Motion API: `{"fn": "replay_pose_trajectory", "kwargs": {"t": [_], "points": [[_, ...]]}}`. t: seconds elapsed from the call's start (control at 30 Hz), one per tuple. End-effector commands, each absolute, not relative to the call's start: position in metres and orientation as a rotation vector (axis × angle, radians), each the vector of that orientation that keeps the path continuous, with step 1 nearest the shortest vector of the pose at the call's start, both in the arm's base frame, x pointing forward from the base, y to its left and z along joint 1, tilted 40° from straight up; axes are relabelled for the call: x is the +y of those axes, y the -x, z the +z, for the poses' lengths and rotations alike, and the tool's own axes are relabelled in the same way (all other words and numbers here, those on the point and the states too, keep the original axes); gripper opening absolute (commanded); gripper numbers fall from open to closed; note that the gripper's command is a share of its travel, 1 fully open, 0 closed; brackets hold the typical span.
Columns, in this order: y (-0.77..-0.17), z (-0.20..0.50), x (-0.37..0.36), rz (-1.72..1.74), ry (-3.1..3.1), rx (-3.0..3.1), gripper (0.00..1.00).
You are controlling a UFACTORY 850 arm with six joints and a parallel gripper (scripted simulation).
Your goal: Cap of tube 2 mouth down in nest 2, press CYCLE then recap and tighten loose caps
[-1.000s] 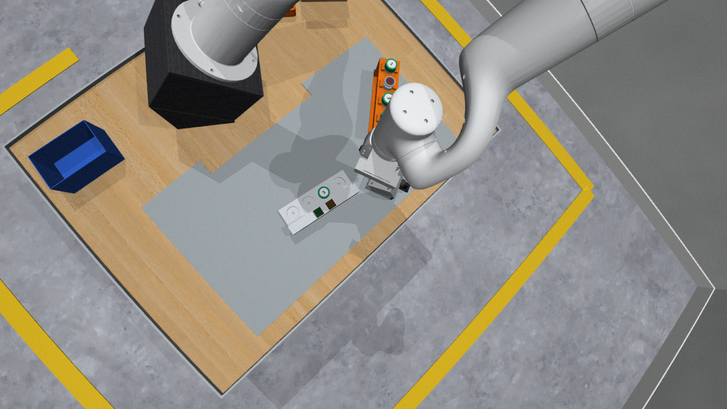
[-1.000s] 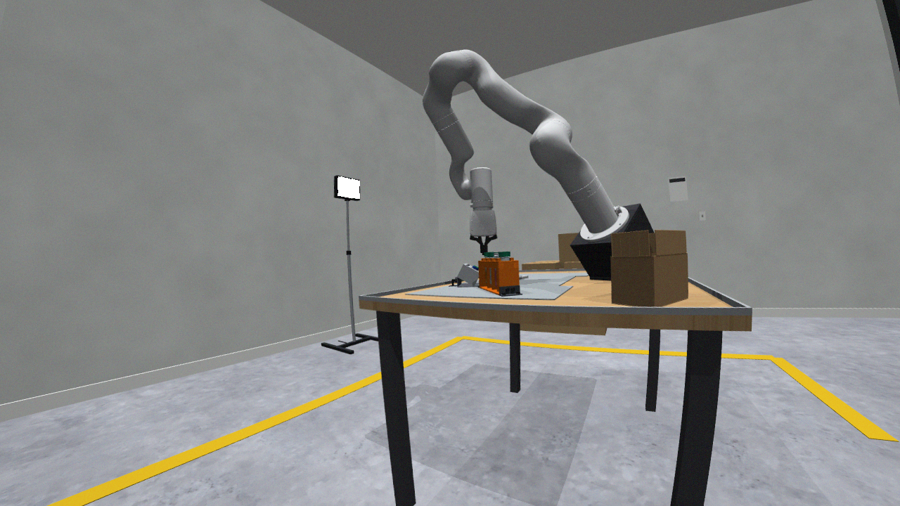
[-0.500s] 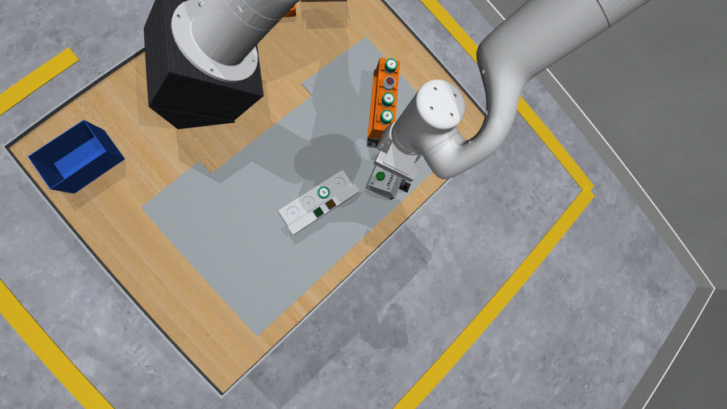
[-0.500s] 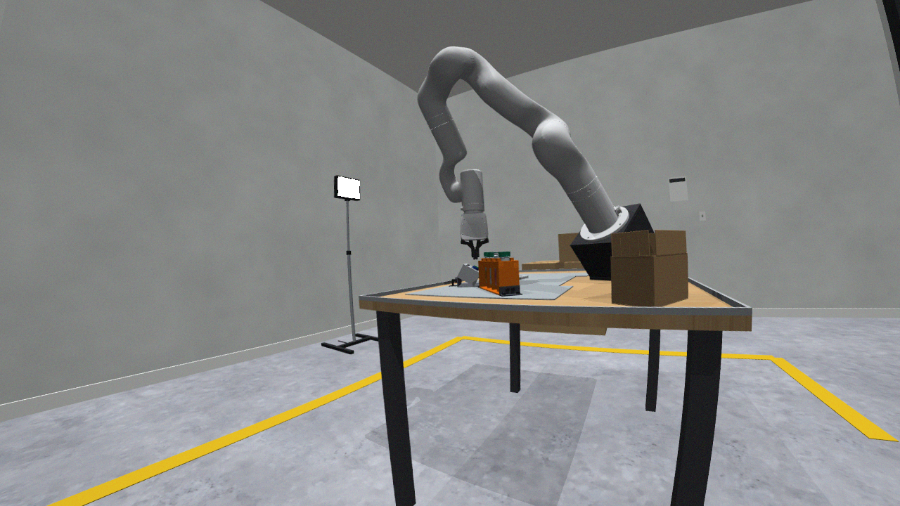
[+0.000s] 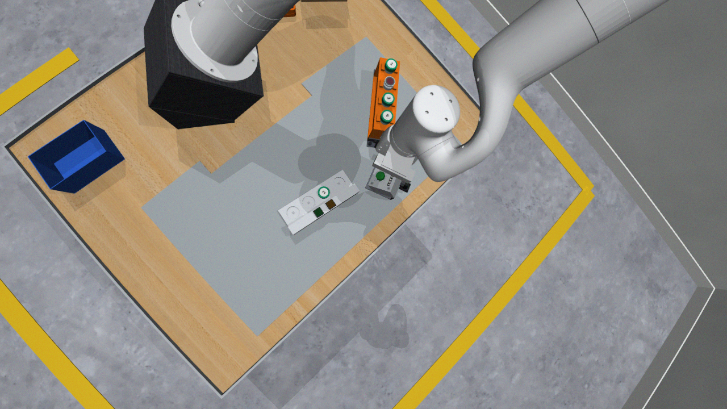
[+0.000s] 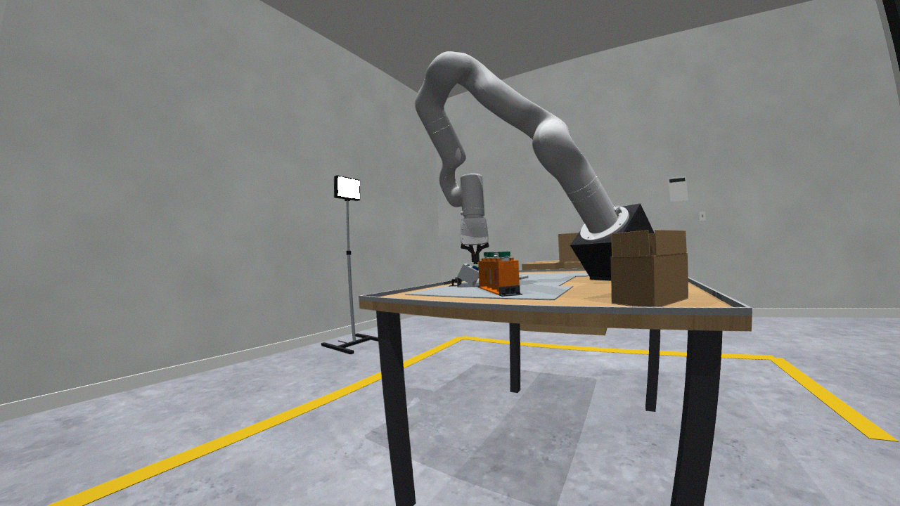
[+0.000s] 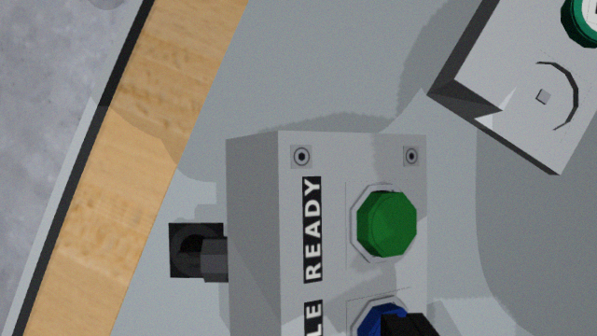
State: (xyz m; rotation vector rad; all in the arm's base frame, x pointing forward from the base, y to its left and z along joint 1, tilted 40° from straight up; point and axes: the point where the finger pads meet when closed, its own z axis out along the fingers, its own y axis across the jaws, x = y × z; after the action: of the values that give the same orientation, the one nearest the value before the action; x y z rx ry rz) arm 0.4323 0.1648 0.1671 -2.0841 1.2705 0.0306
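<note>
The blue key [image 7: 375, 317] was round-topped, its lower part cut off by the edge of the wrist view and one side hidden by black fingertips [image 6: 474, 257]. The arm [image 5: 498, 86] [image 6: 500, 103] arched high and reached down, its last section upright over the housing [image 5: 377, 190] [image 6: 467, 275] [image 7: 326, 145]. The jaws were pressed together with nothing between them, just above or on the blue key; contact could not be told. Beside it, the green key [image 5: 380, 175] [image 7: 387, 224] stood proud of its collar under the READY label.

Near the housing lay the white tray [image 5: 297, 226] [image 7: 504, 70]. Cap 2 [image 5: 324, 192] [image 7: 571, 23], green with a white top, sat flat in nest 2, number up. The amber lamp [image 5: 330, 204] and green lamp [image 5: 318, 212] both looked dark.

Farther along, the orange station [image 5: 376, 124] [image 6: 497, 277] held tube 2 [image 5: 389, 82] uncapped, its mouth dark red. Cap 1 [image 5: 391, 64], cap 3 [image 5: 387, 99] and cap 4 [image 5: 387, 116] sat on their tubes; how tight could not be told.

Well apart, across the tabletop [image 6: 553, 314], stood a blue bin [image 5: 45, 175].
</note>
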Motion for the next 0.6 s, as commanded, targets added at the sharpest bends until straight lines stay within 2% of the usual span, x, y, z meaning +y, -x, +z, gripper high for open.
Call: {"fn": "replay_pose_trajectory", "kwargs": {"t": [0.0,0.57], "points": [[-0.4327,0.1674,0.1647,0.030,2.084,1.270,0.00],[-0.4340,0.1640,0.1672,0.030,2.084,1.270,0.00]]}}
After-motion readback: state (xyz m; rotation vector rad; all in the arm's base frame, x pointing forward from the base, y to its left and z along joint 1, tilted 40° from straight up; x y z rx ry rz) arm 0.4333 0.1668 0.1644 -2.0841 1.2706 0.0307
